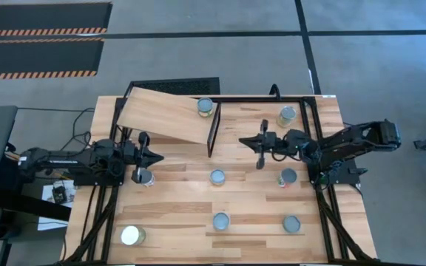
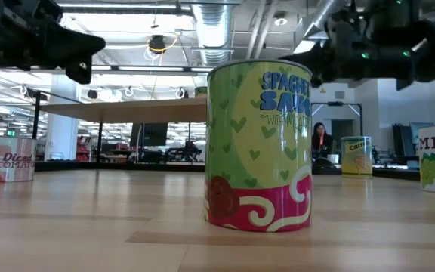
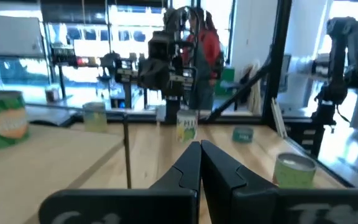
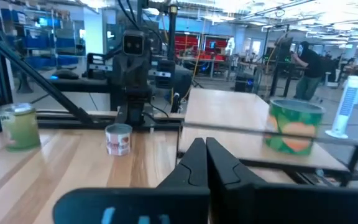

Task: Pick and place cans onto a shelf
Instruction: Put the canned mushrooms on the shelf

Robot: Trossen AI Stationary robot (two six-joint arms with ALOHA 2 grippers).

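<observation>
Cans (image 1: pixel 218 176) stand scattered over the bench (image 1: pixel 176 214), well apart with open board between; one can (image 1: pixel 205 107) sits on the slanted shelf (image 1: pixel 165 115) at far left. Left hand (image 1: pixel 156 157) and right hand (image 1: pixel 244 141) both hover fully closed, holding nothing.

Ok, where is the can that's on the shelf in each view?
High view: can on the shelf's right end, upper middle.
Low view: cannot make it out; the big front can hides that end.
Left wrist view: the green can on the shelf.
Right wrist view: the green can on the shelf.
Shared landmark: the shelf.
</observation>
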